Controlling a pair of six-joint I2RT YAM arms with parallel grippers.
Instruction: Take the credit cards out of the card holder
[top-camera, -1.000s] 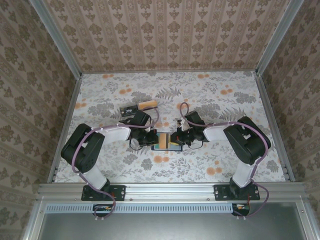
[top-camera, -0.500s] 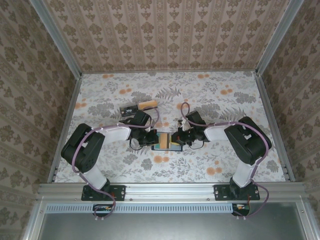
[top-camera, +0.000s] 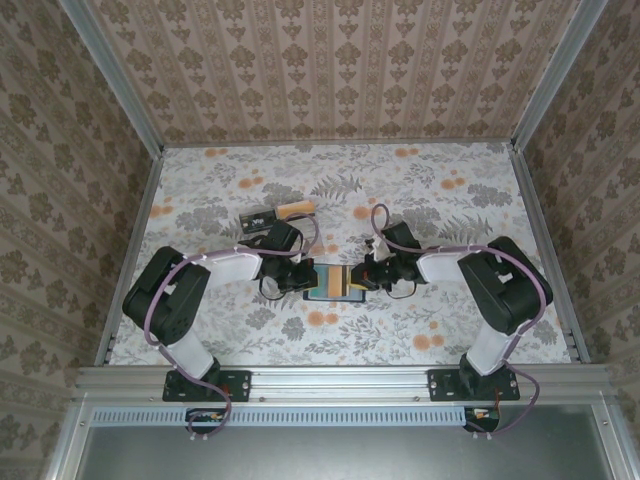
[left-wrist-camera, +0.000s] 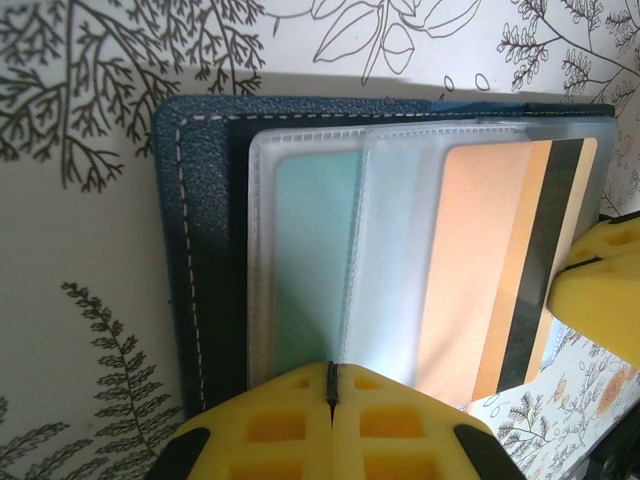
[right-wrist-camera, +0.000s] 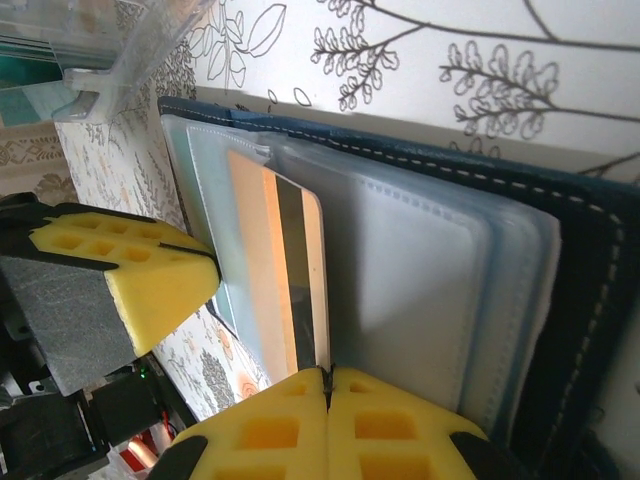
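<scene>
Left gripper (left-wrist-camera: 331, 385), yellow foam fingers (left-wrist-camera: 280, 425) pressed together, pinches the dark navy folding card holder (left-wrist-camera: 205, 250) by the edge of a clear plastic sleeve (left-wrist-camera: 395, 240). The holder lies open on the floral table (top-camera: 450, 190) between the two arms. A tan-orange credit card with a black stripe (left-wrist-camera: 490, 270) juts partway from a sleeve, and the right gripper (right-wrist-camera: 326, 395), jaws closed, pinches its outer edge.

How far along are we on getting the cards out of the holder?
Done: the card holder lies open on the table. In hand: the left gripper pinches its clear sleeves while the right gripper grips the orange card, partly out of its sleeve. Left: pull it free, check remaining sleeves.
</scene>
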